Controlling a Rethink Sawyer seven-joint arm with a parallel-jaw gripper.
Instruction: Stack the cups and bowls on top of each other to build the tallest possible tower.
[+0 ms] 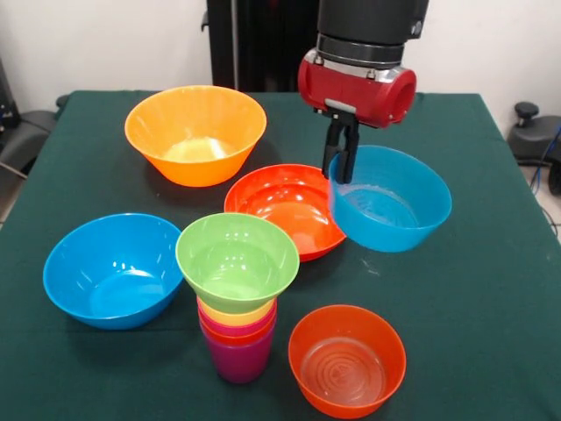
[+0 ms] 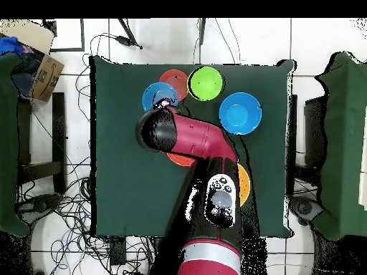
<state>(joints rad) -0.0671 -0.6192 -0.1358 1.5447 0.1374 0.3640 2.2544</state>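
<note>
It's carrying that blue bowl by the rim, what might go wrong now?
The gripper pinches only one edge of the small blue bowl, which hangs tilted, so it may slip. The tower is narrow, with a wide green bowl on top; another bowl set off-centre could topple it.

Green-clothed table (image 1: 491,298) carries bowls (image 1: 114,269) and a cup tower (image 1: 237,338)

bowl (image 1: 237,260) on cup stack (image 1: 237,340), bowls around

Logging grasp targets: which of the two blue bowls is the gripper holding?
The small blue bowl, tilted and raised beside the red-orange bowl; the gripper pinches its rim. The large blue bowl sits untouched on the table.
</note>
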